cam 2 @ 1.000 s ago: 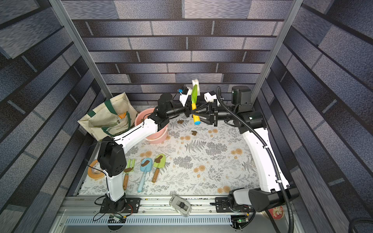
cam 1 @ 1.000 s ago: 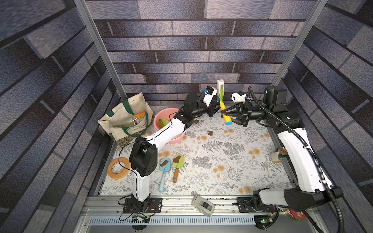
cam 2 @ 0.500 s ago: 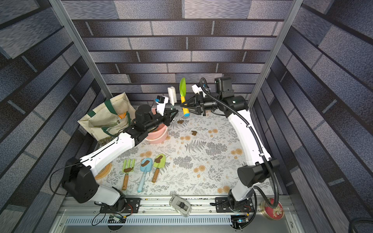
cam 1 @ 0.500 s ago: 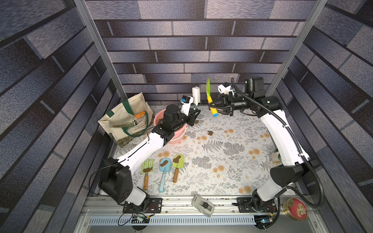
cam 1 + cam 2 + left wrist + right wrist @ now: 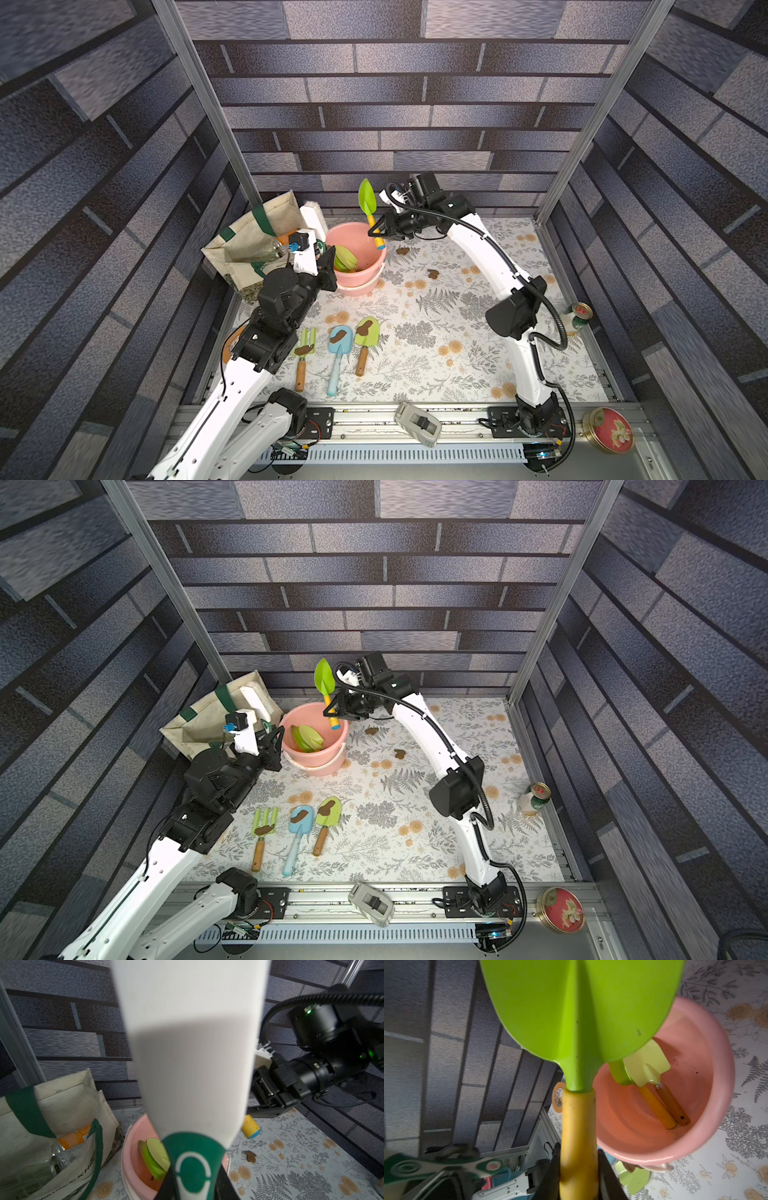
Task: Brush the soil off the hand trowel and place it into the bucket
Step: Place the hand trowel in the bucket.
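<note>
Floral mat point(image 5: 457, 374), outstretched right end effector point(image 5: 376, 232) clamped on blade-up trowel point(image 5: 367, 199) by bucket point(image 5: 365, 276), left end effector point(image 5: 193, 1186) clamping raised brush point(image 5: 312, 218)

Soft, even light falls from above in both top views; the white floral-print mat point(image 5: 415, 332) glows at centre while the grey brick-pattern walls point(image 5: 83, 166) darken and stretch toward the frame edges. Close to the left wrist lens, the broad white brush head point(image 5: 191, 1043) blurs, half shaded.
</note>
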Controlling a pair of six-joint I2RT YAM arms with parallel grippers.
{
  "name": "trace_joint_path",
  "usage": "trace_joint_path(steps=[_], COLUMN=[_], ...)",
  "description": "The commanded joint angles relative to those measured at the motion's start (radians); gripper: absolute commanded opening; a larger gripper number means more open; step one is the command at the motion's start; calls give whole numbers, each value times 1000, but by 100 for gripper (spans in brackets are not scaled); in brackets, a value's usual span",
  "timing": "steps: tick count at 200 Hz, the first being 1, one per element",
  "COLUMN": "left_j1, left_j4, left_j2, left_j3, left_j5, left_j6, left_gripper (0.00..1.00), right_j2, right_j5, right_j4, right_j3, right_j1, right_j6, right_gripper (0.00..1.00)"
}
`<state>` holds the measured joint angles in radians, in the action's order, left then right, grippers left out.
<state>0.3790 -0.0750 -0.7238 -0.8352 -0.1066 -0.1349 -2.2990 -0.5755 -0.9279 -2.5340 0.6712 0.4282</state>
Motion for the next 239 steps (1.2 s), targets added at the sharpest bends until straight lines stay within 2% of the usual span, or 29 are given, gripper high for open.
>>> trace_joint_path(steps=[1, 59, 88, 119, 148, 175, 239], left_j1=[-34, -45, -45, -50, -54, -55, -57], left_j4=[-52, -37, -31, -31, -27, -21, -39], left_j2=[32, 33, 25, 26, 16, 7, 32], left_j3=[38, 63, 63, 65, 64, 68, 63], left_j5=[-39, -35, -36, -40, -28, -21, -26], left_j6=[-30, -64, -66, -64, -65, -71, -77], left_gripper=[0, 0, 0, 0, 0, 0, 0], right_j2=[-54, -176, -236, -254, -232, -199, -84], right_j5=[207, 517, 560, 586, 614, 632, 687], right_j4=[41, 165, 173, 154, 166, 186, 162], right_j3=[-61, -52, -70, -88, -89, -104, -181], right_j1=[62, 129, 139, 145, 152, 163, 213], right_j6=[-101, -107, -74, -72, -102, -140, -185], right_gripper=[3, 5, 12, 31, 43, 47, 47])
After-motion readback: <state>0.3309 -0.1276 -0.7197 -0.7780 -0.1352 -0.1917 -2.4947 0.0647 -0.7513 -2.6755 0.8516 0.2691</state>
